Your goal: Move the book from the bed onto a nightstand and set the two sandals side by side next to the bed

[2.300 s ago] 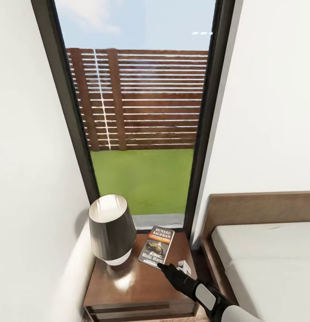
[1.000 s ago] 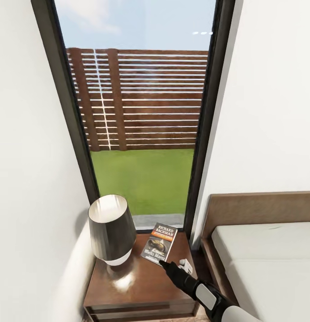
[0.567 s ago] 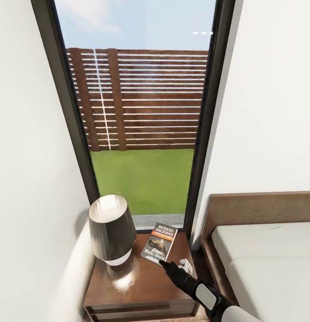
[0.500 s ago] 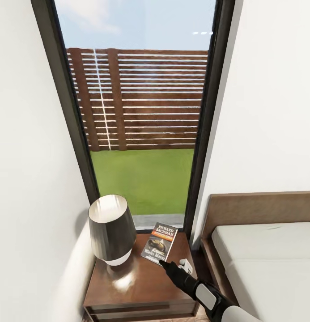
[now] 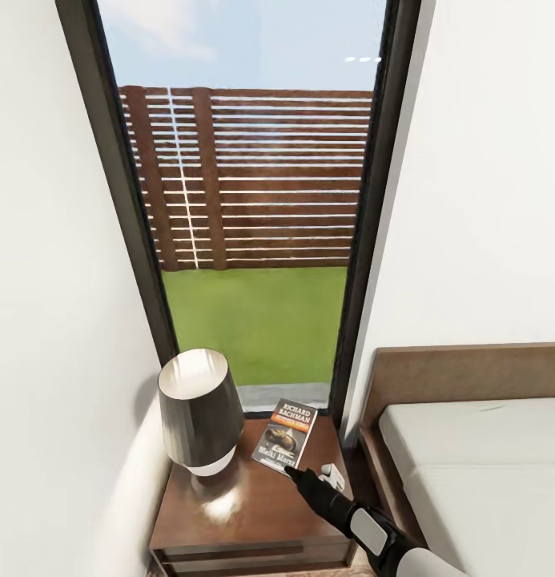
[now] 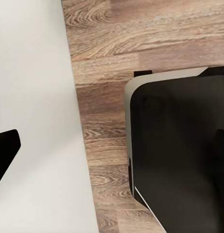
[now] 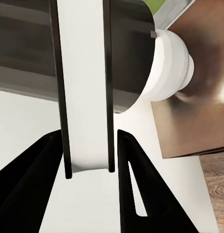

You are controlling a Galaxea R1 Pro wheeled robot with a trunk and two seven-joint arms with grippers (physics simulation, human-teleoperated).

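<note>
The book (image 5: 284,435), with its orange band and white lettering, is held in the air above the nightstand (image 5: 229,513) beside the window. My right gripper (image 5: 297,473) is at the book's near end. In the right wrist view the book (image 7: 85,87) is edge-on, a white page block between dark covers, and the black fingers (image 7: 41,179) press against both covers, so my right gripper (image 7: 88,133) is shut on it. To the right is the bed (image 5: 485,481), with its brown headboard. In the left wrist view a black fingertip (image 6: 5,153) sits far out at the picture's edge. The sandals are out of view.
A lamp (image 5: 195,409) with a dark grey shade and white base stands on the nightstand just left of the book. A tall black-framed window (image 5: 253,240) and white walls close off the back. The left wrist view looks down on a wood-plank floor (image 6: 107,73) and a dark rounded body (image 6: 175,155).
Since the earliest frame the book and my right gripper have shifted slightly back and to the right in the air above the nightstand. Nothing has moved over the last second.
</note>
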